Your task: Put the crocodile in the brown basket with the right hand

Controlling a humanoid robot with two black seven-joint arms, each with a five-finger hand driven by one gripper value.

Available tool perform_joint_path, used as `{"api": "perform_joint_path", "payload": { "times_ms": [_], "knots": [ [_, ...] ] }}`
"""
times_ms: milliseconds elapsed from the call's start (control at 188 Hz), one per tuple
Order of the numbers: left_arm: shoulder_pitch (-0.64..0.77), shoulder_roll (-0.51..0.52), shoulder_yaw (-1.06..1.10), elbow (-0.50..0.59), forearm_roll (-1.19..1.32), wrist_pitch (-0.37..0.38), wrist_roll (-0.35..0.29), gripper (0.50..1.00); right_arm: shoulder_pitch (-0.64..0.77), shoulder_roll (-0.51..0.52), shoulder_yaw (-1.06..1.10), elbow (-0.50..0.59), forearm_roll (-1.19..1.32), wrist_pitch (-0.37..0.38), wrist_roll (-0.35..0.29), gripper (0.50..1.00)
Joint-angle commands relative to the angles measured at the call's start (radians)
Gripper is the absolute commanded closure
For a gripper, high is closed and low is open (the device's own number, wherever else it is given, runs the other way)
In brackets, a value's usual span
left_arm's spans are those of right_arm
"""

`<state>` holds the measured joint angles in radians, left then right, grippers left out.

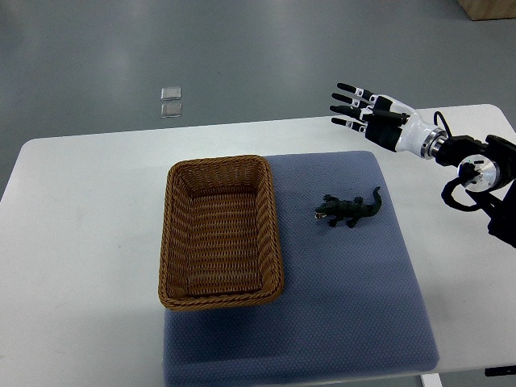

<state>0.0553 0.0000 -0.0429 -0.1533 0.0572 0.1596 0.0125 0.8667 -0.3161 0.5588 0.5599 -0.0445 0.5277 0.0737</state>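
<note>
One mat [347,306]: blue, spread on the white table [81,242], reaching its near edge at 6 o'clock.
Basket [167,242]: brown wicker, set on the mat's left side.
Crocodile [348,210]: dark toy, laid on the mat at 3 o'clock from the basket, apart from it, snout turned toward it.
Right hand [379,117]: held at 1 o'clock from the crocodile, well apart; fingers are stretched and spread, nothing is gripped.
Floor: two clear squares [171,102] are seen at 12 o'clock beyond the table.

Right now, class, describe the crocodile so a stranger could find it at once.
On the white table lies a blue mat. Right of the brown basket on it sits the crocodile, a small dark green toy, the only animal shape there.
</note>
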Motion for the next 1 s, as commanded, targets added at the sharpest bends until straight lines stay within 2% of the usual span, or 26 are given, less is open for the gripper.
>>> {"api": "perform_joint_path", "payload": {
  "times_ms": [0,426,602,879,996],
  "knots": [
    [0.002,0.0,0.0,0.0,0.0,0.0,0.0,0.5,0.0,0.0,0.0,0.0,0.0,0.0,0.001,0.572],
    [-0.008,0.0,-0.002,0.006,0.001,-0.003,-0.002,0.5,0.0,-0.001,-0.002,0.002,-0.003,0.009,0.006,0.572],
    [-0.015,0.0,0.0,0.014,0.001,-0.002,-0.002,0.5,0.0,-0.011,0.001,0.003,-0.069,0.043,0.014,0.572],
    [-0.015,0.0,-0.002,0.009,0.001,-0.002,-0.002,0.5,0.011,-0.027,0.001,0.008,-0.336,0.08,0.127,0.572],
    [-0.015,0.0,0.0,0.011,0.001,-0.002,-0.002,0.5,0.014,-0.055,0.003,0.009,-0.575,0.075,0.218,0.572]
  ]
}}
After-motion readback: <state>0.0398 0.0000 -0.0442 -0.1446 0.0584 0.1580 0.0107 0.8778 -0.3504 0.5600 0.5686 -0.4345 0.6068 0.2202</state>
